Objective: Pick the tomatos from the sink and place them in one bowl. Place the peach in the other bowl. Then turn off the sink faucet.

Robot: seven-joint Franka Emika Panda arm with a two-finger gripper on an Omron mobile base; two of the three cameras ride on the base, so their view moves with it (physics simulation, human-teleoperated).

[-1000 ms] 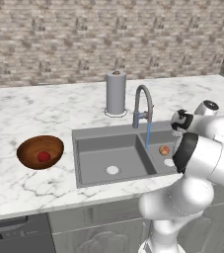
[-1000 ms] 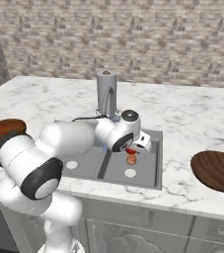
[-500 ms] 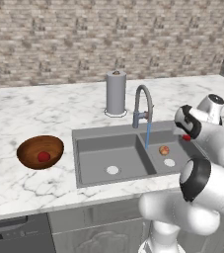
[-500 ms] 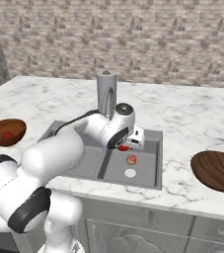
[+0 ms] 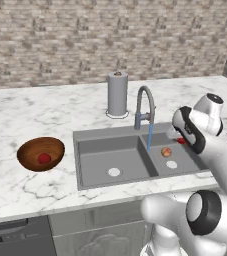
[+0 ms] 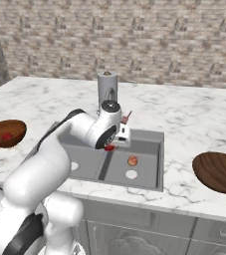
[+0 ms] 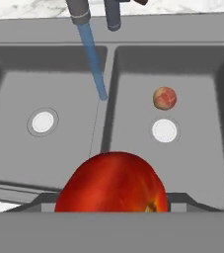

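My gripper (image 5: pixel 181 141) (image 6: pixel 110 147) is shut on a glossy red apple (image 7: pixel 112 185) and holds it above the right basin of the grey sink (image 5: pixel 135 157). The apple (image 5: pixel 182 141) peeks out red between the fingers. A second red fruit (image 5: pixel 44 158) lies in the wooden bowl (image 5: pixel 40 153) on the counter to the left. The pale peach (image 5: pixel 166 151) (image 7: pixel 165 98) rests in the right basin beside its white drain (image 7: pixel 164 130). The other bowl (image 6: pixel 219 172) stands on the counter right of the sink. Water (image 7: pixel 93 57) runs from the gooseneck faucet (image 5: pixel 144 102).
A grey upright cylinder (image 5: pixel 117 94) stands behind the sink on the marble counter. The left basin holds just its white drain (image 7: pixel 43 121). A brick wall closes off the back of the counter.
The arm has swung, and the hand with the apple has shifted a little to the left above the right basin. The peach and both bowls have stayed put.
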